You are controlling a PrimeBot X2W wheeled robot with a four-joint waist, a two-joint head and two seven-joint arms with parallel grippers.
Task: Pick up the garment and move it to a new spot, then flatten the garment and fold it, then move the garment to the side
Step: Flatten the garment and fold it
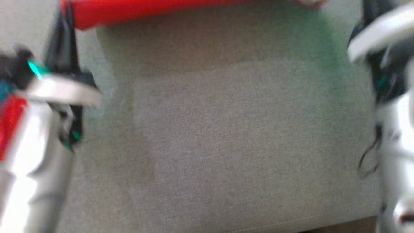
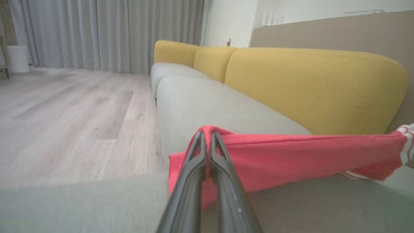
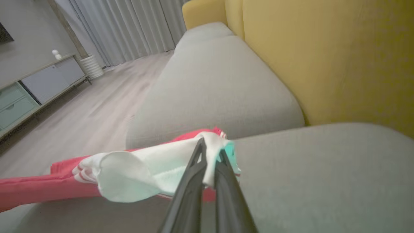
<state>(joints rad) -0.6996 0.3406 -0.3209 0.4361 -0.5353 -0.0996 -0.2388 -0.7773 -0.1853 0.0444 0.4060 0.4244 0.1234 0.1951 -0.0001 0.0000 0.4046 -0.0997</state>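
**Both grippers clamped on the garment, stretched above the sofa seat**

Start closest in, at your left gripper (image 2: 207,132). Its two dark fingers are pressed together with a fold of red cloth pinched between the tips. Your right gripper (image 3: 212,147) is likewise closed, its fingers nipping a white and pale mint part of the same garment (image 2: 291,155).

The garment runs as a taut red band from one gripper to the other. At the right-hand end it shows white cloth with thin red stripes. From the right wrist view the white part (image 3: 136,171) billows loosely beside the fingers, with the red part trailing off to that view's left.

In the head view (badly blurred) the garment (image 1: 145,11) is a red strip along the top edge. The left forearm (image 1: 35,155) is at the lower left and the right forearm (image 1: 394,145) at the right edge.

Under the garment lies the grey seat cushion (image 1: 226,129). You cannot tell from these views whether the lower edge of the cloth touches it.

Behind the seat stand the yellow back cushions (image 2: 310,87). Past the sofa's front edge is a pale wood floor (image 2: 71,116). Farther off, grey curtains (image 2: 106,32) hang full length, and a low cabinet (image 3: 38,84) stands against the wall.
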